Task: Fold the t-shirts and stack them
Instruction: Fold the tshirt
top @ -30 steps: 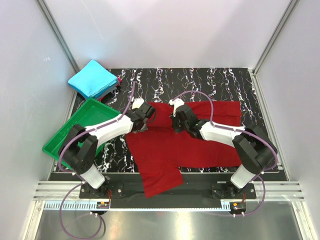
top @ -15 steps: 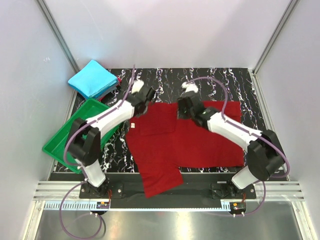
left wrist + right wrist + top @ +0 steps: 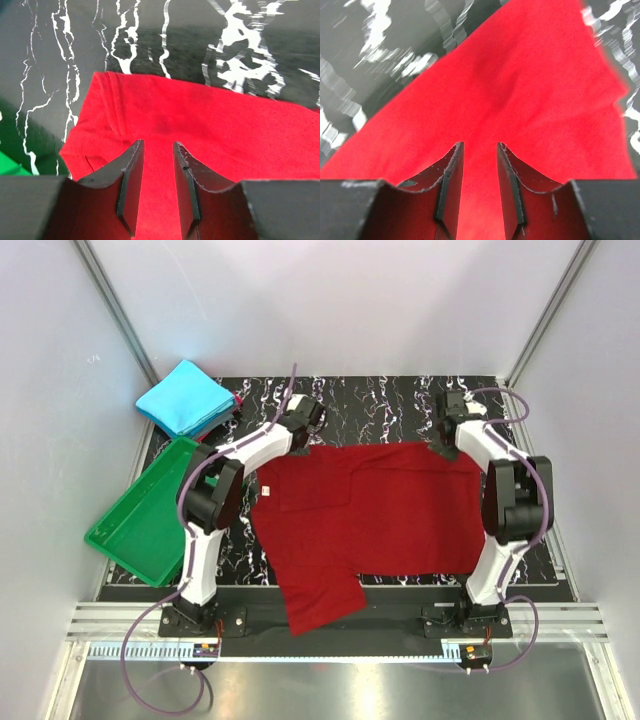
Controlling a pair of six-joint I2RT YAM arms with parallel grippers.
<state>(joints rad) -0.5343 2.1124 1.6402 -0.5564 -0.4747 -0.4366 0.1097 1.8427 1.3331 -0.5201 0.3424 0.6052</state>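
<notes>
Top external view: the bright cyan-blue t-shirt [image 3: 185, 398] lies folded into a flat square at the far left corner of the surface [image 3: 390, 400]. The green tray [image 3: 130, 530] sits just nearer, set diagonally along the left edge. The dark red t-shirt [image 3: 390, 510] lies spread flat at the centre, its long axis running left to right. One flap at its near left end points toward the arm bases and overhangs the near edge. Which end carries the collar cannot be told.

Left wrist view: the left gripper [image 3: 156, 145] is over the far left corner of the dark red t-shirt. Its jaws stand narrowly apart with nothing between them.

Right wrist view: the right gripper [image 3: 479, 146] is over the far right corner of the same shirt. Its jaws are likewise set to a narrow gap and hold nothing.
</notes>
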